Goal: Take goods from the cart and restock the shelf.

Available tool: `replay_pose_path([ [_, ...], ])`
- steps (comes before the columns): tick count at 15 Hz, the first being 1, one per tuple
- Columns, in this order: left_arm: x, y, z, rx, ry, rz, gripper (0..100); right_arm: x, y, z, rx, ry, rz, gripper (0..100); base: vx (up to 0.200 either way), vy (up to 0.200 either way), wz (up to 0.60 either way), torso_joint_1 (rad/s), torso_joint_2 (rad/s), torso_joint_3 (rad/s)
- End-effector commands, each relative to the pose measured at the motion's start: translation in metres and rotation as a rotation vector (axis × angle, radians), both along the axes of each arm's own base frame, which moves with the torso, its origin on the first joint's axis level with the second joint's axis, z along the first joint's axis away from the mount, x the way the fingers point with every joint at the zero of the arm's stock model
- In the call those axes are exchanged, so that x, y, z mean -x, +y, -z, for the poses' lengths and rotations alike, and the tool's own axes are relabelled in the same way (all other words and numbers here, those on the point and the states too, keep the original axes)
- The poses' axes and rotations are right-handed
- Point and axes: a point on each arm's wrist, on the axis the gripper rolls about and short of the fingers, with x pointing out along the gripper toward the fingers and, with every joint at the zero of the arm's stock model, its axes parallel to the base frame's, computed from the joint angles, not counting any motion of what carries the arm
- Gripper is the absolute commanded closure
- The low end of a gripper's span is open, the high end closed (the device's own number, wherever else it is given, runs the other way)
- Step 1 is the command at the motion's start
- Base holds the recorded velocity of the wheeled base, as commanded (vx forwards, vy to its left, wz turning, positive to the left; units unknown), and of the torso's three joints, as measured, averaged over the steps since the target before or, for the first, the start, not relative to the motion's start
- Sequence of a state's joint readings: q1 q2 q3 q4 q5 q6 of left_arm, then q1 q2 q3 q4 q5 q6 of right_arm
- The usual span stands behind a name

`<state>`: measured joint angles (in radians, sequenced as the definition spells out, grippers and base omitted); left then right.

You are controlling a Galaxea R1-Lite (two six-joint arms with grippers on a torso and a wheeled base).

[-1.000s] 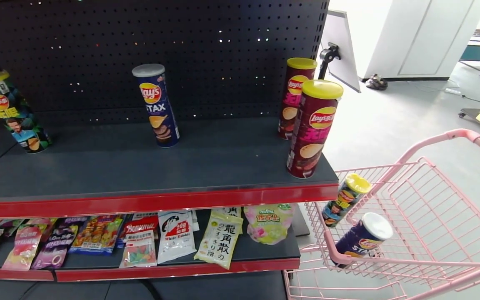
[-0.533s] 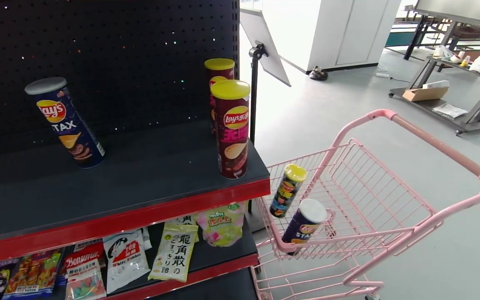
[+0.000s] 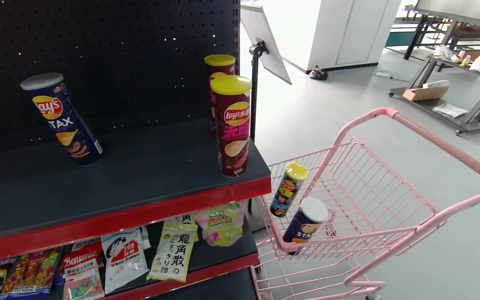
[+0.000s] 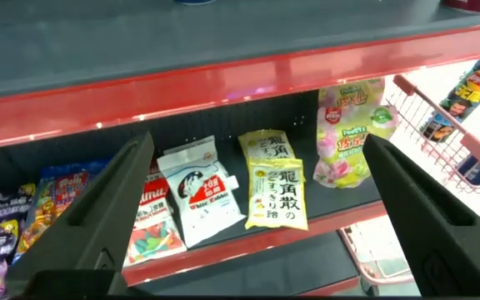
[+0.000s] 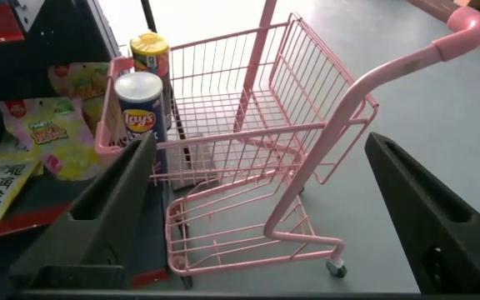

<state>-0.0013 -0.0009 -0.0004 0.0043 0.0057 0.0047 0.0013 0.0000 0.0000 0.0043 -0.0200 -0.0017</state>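
A pink cart (image 3: 431, 141) stands to the right of the shelf (image 3: 140, 166). Two chip cans lean in its basket: one with a yellow lid (image 3: 288, 189) and a navy one with a white lid (image 3: 304, 225). On the shelf stand a navy can (image 3: 61, 118) and two maroon cans (image 3: 232, 125), one behind the other. My right gripper (image 5: 261, 137) is open, facing the cart (image 5: 348, 108), with the navy can (image 5: 140, 117) and yellow-lidded can (image 5: 150, 54) ahead. My left gripper (image 4: 258, 140) is open, facing the lower shelf.
Snack bags (image 3: 173, 254) line the lower shelf (image 4: 307, 242). A sign on a stand (image 3: 261, 46) rises behind the shelf's right end. A metal rack with a box (image 3: 423, 93) stands far right. Open grey floor surrounds the cart.
The head camera has swung to the right, bringing more of the cart into the picture. The cans on the shelf and in the cart have not moved.
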Motion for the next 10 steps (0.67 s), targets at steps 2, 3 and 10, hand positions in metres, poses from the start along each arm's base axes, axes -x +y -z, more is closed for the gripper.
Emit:
replay_pose_path([
  [2,0.0000,0.0000,-0.0003,0.000,0.000,0.000,0,0.0000,0.0000,0.0000,0.000,0.000,0.000,0,0.000,0.000,0.00,-0.144,0.37,0.227],
  [3,-0.0001,0.0000,0.0001,0.000,0.002,0.000,0,0.0000,0.0000,0.0000,0.000,0.000,0.000,0,0.000,0.000,0.00,-0.139,0.37,0.237],
  [10,-0.0001,0.0000,0.0001,0.000,0.002,0.000,0,-0.0001,0.0000,0.0000,0.000,0.002,0.000,0,0.000,0.000,0.00,-0.161,0.46,0.302],
])
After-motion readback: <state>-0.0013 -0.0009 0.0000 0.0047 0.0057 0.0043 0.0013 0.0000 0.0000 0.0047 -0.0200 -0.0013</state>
